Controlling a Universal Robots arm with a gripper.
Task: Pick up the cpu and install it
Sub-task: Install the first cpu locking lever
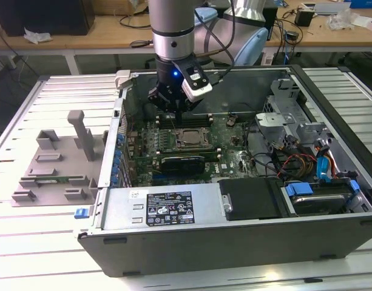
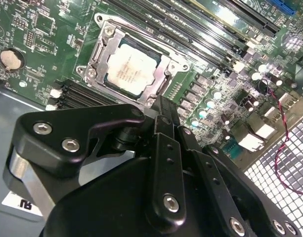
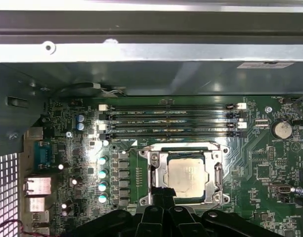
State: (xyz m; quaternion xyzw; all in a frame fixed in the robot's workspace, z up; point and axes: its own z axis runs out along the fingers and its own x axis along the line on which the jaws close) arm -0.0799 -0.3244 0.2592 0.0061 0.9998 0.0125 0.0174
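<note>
The cpu lies flat in the motherboard socket, its pale metal top showing in both wrist views. A metal socket frame surrounds it. My gripper hangs inside the open computer case, just above the board at the socket's edge nearest the memory slots. Its black fingers are pressed together, with the tips at the rim of the socket frame. Nothing is held between them.
The computer case lies open on a slatted table. A grey fixture tray with upright posts sits at the exterior view's left. Memory slots run beside the socket. Cables and a drive cage fill the case's right side.
</note>
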